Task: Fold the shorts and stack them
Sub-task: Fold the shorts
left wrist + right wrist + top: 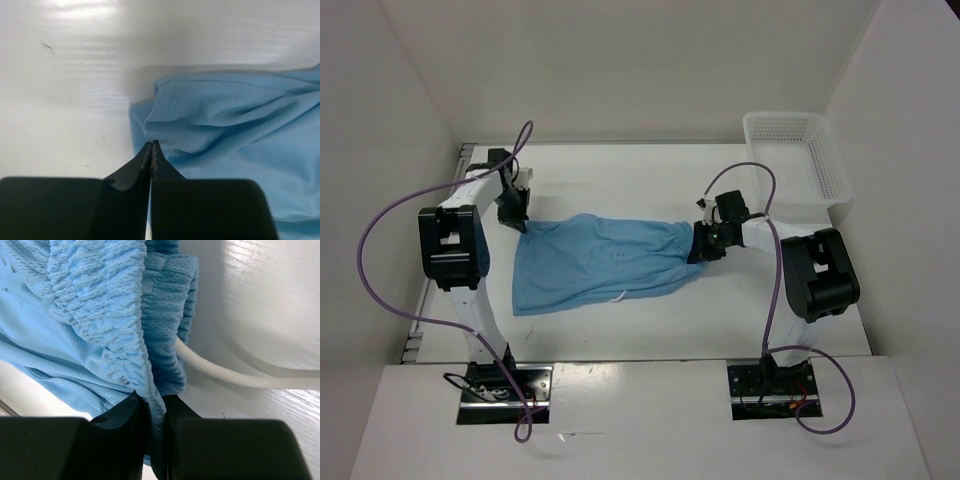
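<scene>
The light blue shorts (pixel 595 262) lie spread across the middle of the table, waistband to the right. My left gripper (pixel 517 222) is at their far left corner. In the left wrist view its jaws (pixel 151 144) are pressed together at the hem, and the mesh fabric (pixel 235 135) puckers toward the tips. My right gripper (pixel 702 248) is at the right end of the shorts. In the right wrist view it (pixel 155 405) is shut on the gathered elastic waistband (pixel 90 300). The white drawstring (pixel 240 377) trails over the table beside it, and a loop (pixel 617 296) shows at the shorts' near edge.
A white mesh basket (pixel 795 155) stands at the back right corner of the table. White walls enclose the table on the left, back and right. Purple cables loop from both arms.
</scene>
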